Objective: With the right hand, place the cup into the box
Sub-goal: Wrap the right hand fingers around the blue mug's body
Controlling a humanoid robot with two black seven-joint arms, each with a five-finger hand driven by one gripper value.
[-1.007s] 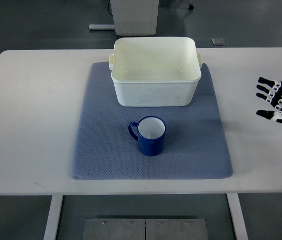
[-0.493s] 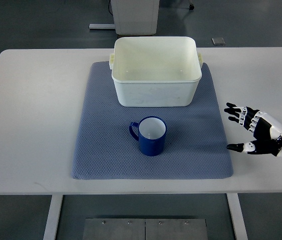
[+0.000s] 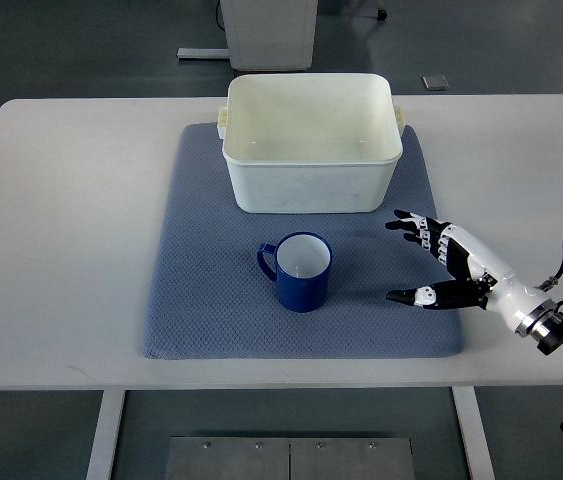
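Note:
A blue cup (image 3: pixel 299 272) with a white inside stands upright on the blue mat (image 3: pixel 211 300), its handle pointing left. Behind it sits an empty cream box (image 3: pixel 311 140) at the mat's far edge. My right hand (image 3: pixel 408 259) comes in from the lower right and hovers over the mat's right part, a short way right of the cup and not touching it. Its fingers (image 3: pixel 416 225) are spread and the thumb (image 3: pixel 413 296) points toward the cup, with nothing held. The left arm does not show.
The white table (image 3: pixel 61 220) carries the mat. A white cabinet base (image 3: pixel 269 30) stands on the floor beyond the table. A small grey plate (image 3: pixel 435 83) lies on the floor behind the far edge.
My right hand has travelled left and toward the near edge, from the table's right border onto the mat, closing in on the cup. Cup and box have stayed put.

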